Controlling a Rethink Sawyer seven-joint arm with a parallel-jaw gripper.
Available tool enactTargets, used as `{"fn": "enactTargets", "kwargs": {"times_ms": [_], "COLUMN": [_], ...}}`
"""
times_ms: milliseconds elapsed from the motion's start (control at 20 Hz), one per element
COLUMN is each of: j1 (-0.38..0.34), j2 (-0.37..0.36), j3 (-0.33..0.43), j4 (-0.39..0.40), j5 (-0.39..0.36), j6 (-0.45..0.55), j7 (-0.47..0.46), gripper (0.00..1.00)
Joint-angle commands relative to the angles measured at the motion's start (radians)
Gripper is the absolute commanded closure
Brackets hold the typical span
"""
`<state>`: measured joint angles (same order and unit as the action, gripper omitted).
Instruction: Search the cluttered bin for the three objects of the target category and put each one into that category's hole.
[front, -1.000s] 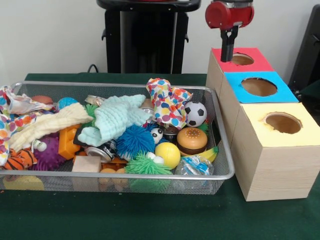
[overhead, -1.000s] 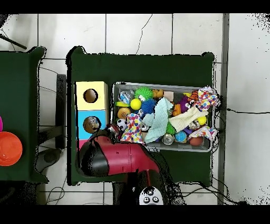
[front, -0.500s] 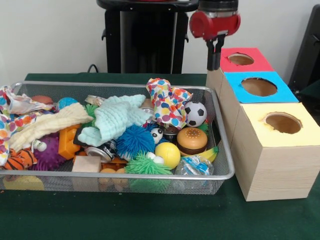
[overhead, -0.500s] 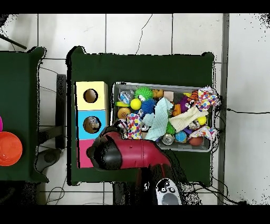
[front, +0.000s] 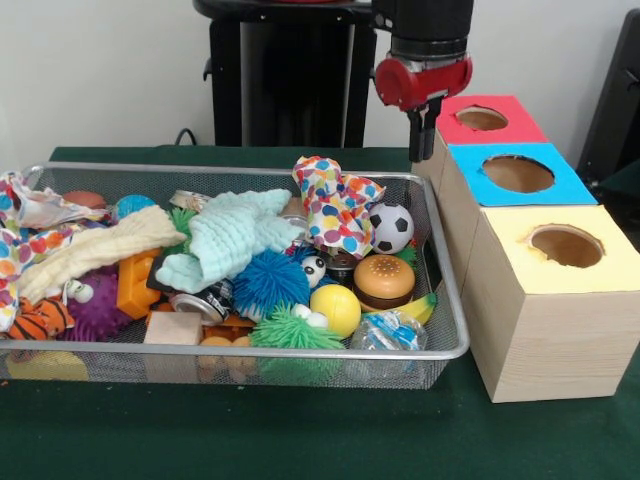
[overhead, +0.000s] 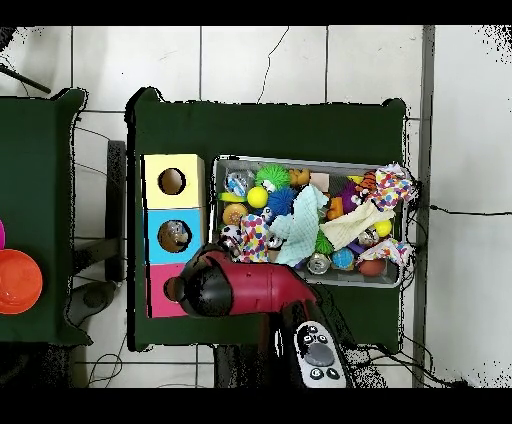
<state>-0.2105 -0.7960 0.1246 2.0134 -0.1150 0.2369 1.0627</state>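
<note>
Arm (front: 430, 30) is seen coming straight down from the top edge in the front view, wrist vertical, red wrist housing (front: 423, 80) just above the gripper (front: 417, 140). Gripper is hung in the air at the far right corner of the wire bin (front: 447, 300), just beside the edge of the red-topped box (front: 455, 128) and short of its hole (front: 482, 118). Fingers are seen pressed together as one dark stub pointing down; nothing is seen held between them.

In the overhead view the red arm link (overhead: 255, 288) is laid roughly level across the table, its black rounded end (overhead: 205, 290) covering part of the red-topped box and the bin's near corner. Gripper itself is hidden under it there.

Three boxes are set in a row touching the bin's side: red-topped, blue-topped box (front: 515, 175), yellow-topped box (front: 560, 250), each with a round hole on top. Something small is seen inside the blue-topped box's hole from overhead; what it is cannot be told.

Bin contents are piled: soccer ball (front: 391, 228) by the right wall, burger toy (front: 384, 279) just in front of it, yellow ball (front: 335, 309), blue spiky ball (front: 271, 281), green spiky ball (front: 290, 328), polka-dot cloth (front: 335, 205), mint cloth (front: 235, 235), cream cloth (front: 95, 250), orange block (front: 137, 283), can (front: 200, 301). Target category cannot be told from the views.
</note>
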Motion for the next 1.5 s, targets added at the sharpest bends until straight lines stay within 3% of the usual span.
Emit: {"fn": "enactTargets", "kwargs": {"times_ms": [50,550,900,1500], "j1": [0.005,-0.03,-0.013,-0.069], "j2": [0.092,0.166,0.249,0.307], "j3": [0.062,0.094,0.068,0.12], "j4": [-0.085,-0.097,-0.142,-0.178], "j5": [-0.036,-0.045,-0.047,-0.075], "j6": [-0.059,-0.113,-0.169,-0.194], "j7": [0.145,0.133,0.139,0.118], "gripper": [1.0,1.0,1.0,1.0]}}
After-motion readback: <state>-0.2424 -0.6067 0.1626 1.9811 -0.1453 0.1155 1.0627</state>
